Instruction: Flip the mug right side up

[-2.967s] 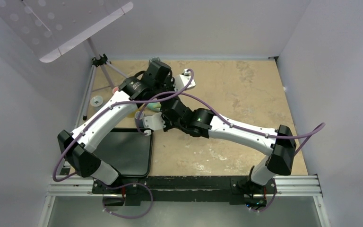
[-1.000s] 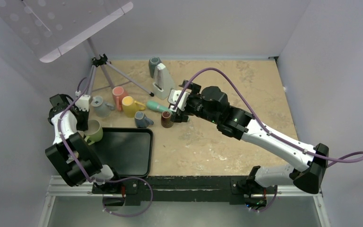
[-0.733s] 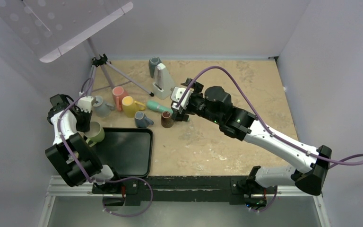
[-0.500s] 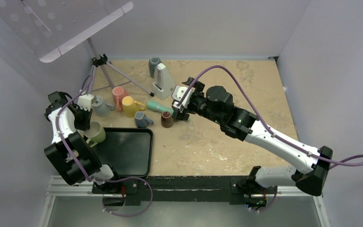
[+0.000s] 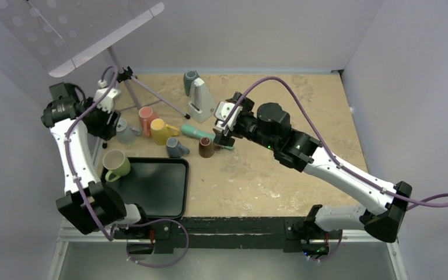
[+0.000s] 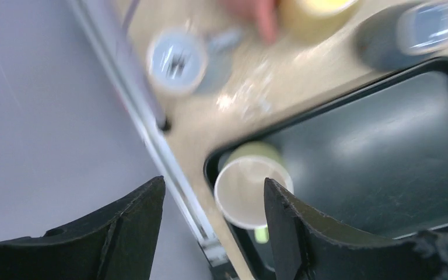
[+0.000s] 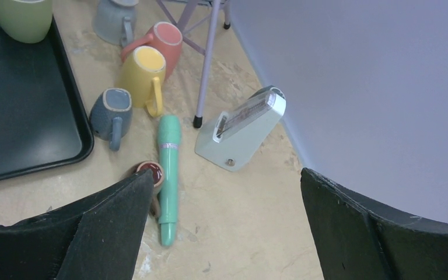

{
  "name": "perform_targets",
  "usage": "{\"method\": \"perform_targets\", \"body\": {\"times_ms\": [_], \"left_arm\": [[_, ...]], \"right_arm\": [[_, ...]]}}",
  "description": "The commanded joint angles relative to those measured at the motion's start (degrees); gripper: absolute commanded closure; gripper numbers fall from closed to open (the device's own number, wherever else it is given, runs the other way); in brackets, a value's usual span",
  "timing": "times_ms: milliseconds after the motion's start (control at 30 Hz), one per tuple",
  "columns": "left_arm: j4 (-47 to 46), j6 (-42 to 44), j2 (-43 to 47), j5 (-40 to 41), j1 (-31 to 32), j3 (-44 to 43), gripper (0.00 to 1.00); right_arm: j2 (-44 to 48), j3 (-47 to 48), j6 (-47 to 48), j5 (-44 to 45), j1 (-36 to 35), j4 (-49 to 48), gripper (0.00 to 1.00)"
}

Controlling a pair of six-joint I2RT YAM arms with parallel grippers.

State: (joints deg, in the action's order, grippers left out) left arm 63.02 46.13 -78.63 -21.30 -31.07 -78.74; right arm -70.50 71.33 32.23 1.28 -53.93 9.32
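Green mug [image 5: 115, 164]: set upright in far-left corner of black tray [image 5: 157, 192]. Left gripper [image 6: 213, 184]: opened, empty, clear of mug. Right gripper [image 7: 226, 174]: spread wide, empty.

Mug [image 5: 115, 164], apparently upright, in far-left corner of tray [image 5: 157, 191]; other mugs [image 5: 160, 130] beyond.

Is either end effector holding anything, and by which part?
Nothing is held: left end effector and right end effector are open and empty; green mug stands free.
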Motion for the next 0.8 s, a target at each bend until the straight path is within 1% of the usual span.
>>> {"method": "perform_targets", "body": {"times_ms": [0,100,167,233,300,400,433,467,500,600,700,767], "left_arm": [[16.0,4.1,3.0,-4.2,17.8,-9.7,0.32],[17.1,4.3,2.3,-3.3,32.1,-9.6,0.32],[15.6,4.8,0.8,-1.6,41.0,-7.1,0.32],[14.4,6.9,-1.1,2.1,49.5,-3.9,0.33],[11.1,7.8,-3.2,4.1,54.8,-1.2,0.33],[2.9,11.0,-5.3,5.2,56.1,2.3,0.34],[-1.2,12.8,-5.6,6.6,56.1,4.8,0.35],[-7.4,15.6,-5.8,8.2,56.1,7.4,0.35],[-10.3,16.5,-6.5,8.8,56.1,8.6,0.35],[-13.3,14.7,-11.1,7.8,56.3,7.2,0.35],[-19.1,16.4,-12.9,9.5,56.6,9.4,0.36],[-20.2,17.3,-15.1,10.8,56.6,9.7,0.35]], "right_arm": [[3.0,-0.7,-5.0,-3.0,3.4,-2.4,0.01],[5.3,-3.3,-9.4,-6.1,8.3,-3.7,0.01],[6.9,-5.1,-13.3,-9.3,12.6,-4.1,0.01],[8.5,-6.7,-16.5,-10.7,15.7,-4.5,0.01],[9.8,-7.9,-18.1,-10.5,17.3,-4.3,0.01],[11.5,-9.5,-20.8,-9.8,18.2,-3.8,0.01],[12.2,-10.2,-21.6,-9.6,18.4,-3.7,0.01],[13.1,-11.2,-22.3,-9.3,18.4,-3.9,0.01],[14.1,-12.0,-23.1,-9.1,18.4,-4.3,0.01],[16.6,-14.1,-24.7,-8.7,18.5,-5.2,0.01],[18.6,-15.3,-25.7,-8.8,18.5,-5.0,0.01],[20.3,-16.3,-26.3,-9.0,18.4,-5.4,0.01]]}}
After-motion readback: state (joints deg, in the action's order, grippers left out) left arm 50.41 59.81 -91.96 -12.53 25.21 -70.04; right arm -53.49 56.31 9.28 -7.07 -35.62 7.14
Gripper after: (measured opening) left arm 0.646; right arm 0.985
